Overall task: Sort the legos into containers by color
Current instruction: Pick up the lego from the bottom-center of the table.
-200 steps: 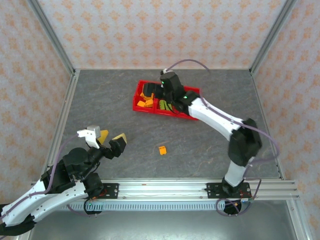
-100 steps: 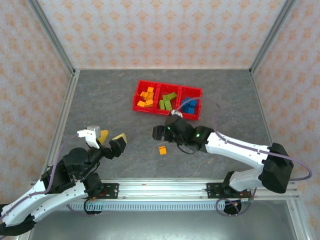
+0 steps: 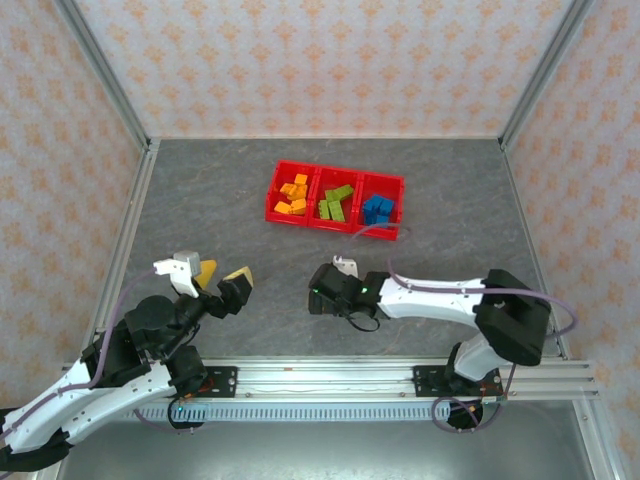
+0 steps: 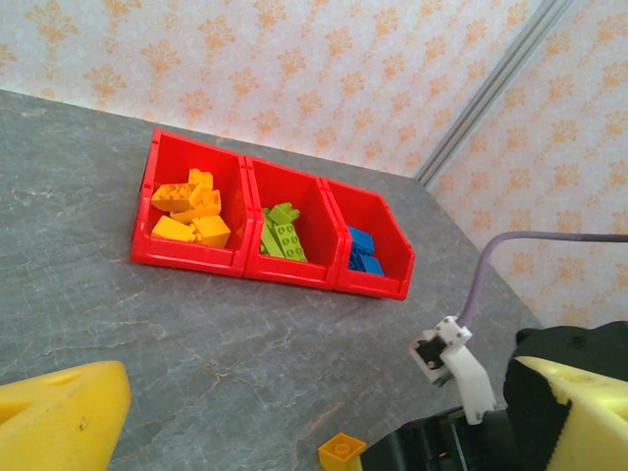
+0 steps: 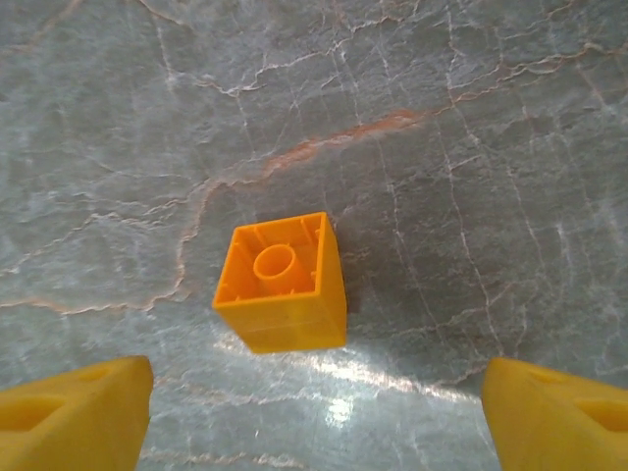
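Left pincer (image 3: 222, 274), spread and empty, is held at near left. One orange-yellow brick (image 5: 285, 285) is framed on the tabletop (image 5: 471, 147) under the spread right pincer (image 5: 314, 407). Other legos (image 3: 336, 203) are sorted by color in the far red bins (image 3: 300, 221).

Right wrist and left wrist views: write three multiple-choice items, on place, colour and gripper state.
1. Where is the loose orange brick?
A) in a bin
B) on the table below the right gripper
C) atop a bin rim

2. What colour are the bricks in the middle bin?
A) blue
B) green
C) orange

3. The right gripper is:
A) open
B) shut on the brick
C) shut, empty

Answers: 1 B, it lies on bare table; 2 B, green bricks show there; 3 A, its fingers stand wide apart.
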`<state>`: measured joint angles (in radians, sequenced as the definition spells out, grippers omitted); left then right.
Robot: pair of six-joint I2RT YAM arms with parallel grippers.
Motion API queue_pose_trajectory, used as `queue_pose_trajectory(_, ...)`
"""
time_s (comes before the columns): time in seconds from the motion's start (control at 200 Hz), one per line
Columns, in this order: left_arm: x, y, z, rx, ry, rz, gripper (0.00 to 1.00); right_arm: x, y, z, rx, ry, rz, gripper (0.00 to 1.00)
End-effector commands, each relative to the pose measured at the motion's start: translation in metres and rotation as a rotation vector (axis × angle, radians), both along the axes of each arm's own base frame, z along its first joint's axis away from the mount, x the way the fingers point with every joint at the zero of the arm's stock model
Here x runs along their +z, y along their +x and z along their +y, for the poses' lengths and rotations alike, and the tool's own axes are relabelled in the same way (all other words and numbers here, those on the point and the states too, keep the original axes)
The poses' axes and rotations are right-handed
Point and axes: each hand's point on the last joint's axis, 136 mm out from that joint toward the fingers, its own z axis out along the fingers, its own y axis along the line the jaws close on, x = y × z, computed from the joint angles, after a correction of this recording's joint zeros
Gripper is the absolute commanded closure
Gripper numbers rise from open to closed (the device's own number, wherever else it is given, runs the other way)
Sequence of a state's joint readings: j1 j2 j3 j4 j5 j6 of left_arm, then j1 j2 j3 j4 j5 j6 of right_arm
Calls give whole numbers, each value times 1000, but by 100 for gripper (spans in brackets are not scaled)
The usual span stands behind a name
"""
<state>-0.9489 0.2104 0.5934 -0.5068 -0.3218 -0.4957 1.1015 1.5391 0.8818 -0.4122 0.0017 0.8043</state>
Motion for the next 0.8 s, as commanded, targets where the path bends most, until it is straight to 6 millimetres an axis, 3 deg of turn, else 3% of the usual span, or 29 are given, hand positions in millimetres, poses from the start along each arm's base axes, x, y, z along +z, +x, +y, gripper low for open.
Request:
queue_pose_trajectory(0.0,1,0,2,5,-8,-19,1,3,10,9,-3,-18,-39,16)
queue_pose_trajectory(0.15,3,-1,3,3,-15,-25,1,-5,16,9,6,-70,-50,23)
queue_pose_trajectory(0.435,2,-1,2,-1,-12,-22,1,-28,20,11,80,-193,-44,50)
queue_pose_trajectory(0.646,2,0,2,3,-12,-22,1,-21,27,11,107,-250,-75,63)
queue_pose_trajectory(0.796,1,0,1,1,-6,-18,1,-1,36,29,172,-242,-103,74)
